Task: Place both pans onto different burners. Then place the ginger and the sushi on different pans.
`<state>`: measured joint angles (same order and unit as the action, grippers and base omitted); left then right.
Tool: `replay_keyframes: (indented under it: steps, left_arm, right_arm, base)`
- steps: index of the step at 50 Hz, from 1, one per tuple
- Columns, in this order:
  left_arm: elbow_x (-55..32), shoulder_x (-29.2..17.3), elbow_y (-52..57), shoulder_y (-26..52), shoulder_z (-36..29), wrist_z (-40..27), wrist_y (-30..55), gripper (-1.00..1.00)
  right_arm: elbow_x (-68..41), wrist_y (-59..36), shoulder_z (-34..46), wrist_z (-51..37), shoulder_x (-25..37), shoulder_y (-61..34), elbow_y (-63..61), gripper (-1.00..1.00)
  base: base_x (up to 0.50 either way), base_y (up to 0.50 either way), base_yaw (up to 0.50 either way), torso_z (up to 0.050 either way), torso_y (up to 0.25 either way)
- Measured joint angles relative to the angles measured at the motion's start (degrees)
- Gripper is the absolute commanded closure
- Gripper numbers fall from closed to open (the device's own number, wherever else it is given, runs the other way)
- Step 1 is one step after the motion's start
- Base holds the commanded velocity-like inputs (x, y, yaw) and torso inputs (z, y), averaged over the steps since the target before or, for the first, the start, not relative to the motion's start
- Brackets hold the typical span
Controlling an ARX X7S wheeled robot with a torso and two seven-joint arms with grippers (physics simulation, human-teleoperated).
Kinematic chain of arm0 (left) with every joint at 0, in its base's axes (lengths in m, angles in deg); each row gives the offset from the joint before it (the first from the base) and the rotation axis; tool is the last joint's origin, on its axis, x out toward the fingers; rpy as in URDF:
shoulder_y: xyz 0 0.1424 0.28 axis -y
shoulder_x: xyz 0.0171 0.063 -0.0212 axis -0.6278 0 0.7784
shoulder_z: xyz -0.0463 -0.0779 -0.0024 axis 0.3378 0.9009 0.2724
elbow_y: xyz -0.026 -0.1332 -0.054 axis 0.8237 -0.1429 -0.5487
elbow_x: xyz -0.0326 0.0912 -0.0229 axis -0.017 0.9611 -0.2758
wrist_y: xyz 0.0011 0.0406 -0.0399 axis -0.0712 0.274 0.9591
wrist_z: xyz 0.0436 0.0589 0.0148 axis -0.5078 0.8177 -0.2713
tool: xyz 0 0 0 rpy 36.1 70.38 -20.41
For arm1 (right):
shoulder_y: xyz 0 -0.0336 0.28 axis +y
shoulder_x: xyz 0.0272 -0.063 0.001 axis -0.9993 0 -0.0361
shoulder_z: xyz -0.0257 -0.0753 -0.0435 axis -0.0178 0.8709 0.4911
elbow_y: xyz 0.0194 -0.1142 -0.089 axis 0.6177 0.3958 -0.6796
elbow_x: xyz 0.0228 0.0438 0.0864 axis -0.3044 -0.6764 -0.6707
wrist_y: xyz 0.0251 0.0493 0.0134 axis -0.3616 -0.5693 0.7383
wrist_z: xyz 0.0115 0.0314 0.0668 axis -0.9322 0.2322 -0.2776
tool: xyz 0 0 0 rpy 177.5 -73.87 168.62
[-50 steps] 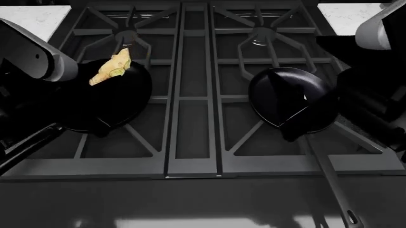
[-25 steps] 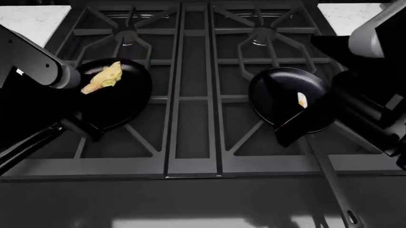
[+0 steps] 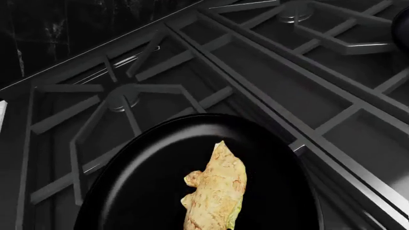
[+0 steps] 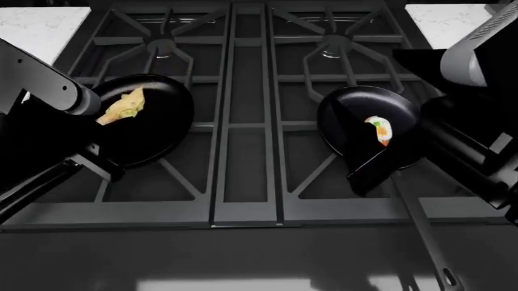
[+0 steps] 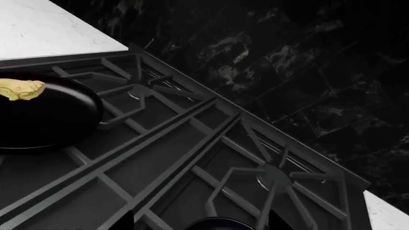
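Two black pans sit on the stove's near grates. The left pan has the ginger low over its far-left part. The ginger lies right at my left gripper; the fingers do not show against the black pan in the left wrist view. The right pan holds the sushi, lying free. My right gripper stands open just right of the sushi, its dark fingers wide apart over the pan's rim.
The two far burners are bare under their grates. The right pan's handle runs to the stove's front edge, and the left pan's handle points to the near left. White countertop flanks the stove.
The ginger came down and to the left with my left arm, from over the pan's far rim to inside the pan. My right gripper drew back, uncovering the sushi in the right pan.
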<state>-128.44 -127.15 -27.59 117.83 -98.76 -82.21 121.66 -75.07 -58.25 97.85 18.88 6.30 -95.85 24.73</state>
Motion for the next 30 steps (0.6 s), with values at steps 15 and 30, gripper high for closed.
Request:
replay_keyframes:
  steps: [15,30]
  left_arm:
    - [2.18,0.44,-0.48,-0.29,-1.65,1.11,0.31,-1.0]
    - [1.53,-0.05,0.58,0.49,-1.34,0.54,0.67,-1.0]
  right_arm:
    - [0.23,-0.28,-0.07,-0.78,0.6,0.39,-1.18,-1.0]
    - [-0.55,-2.33,-0.76,-1.78,0.55,-1.52,-3.09,-1.0]
  base:
    - [0.0,0.0,0.0,0.0,0.0]
    - [0.0,0.0,0.0,0.0,0.0]
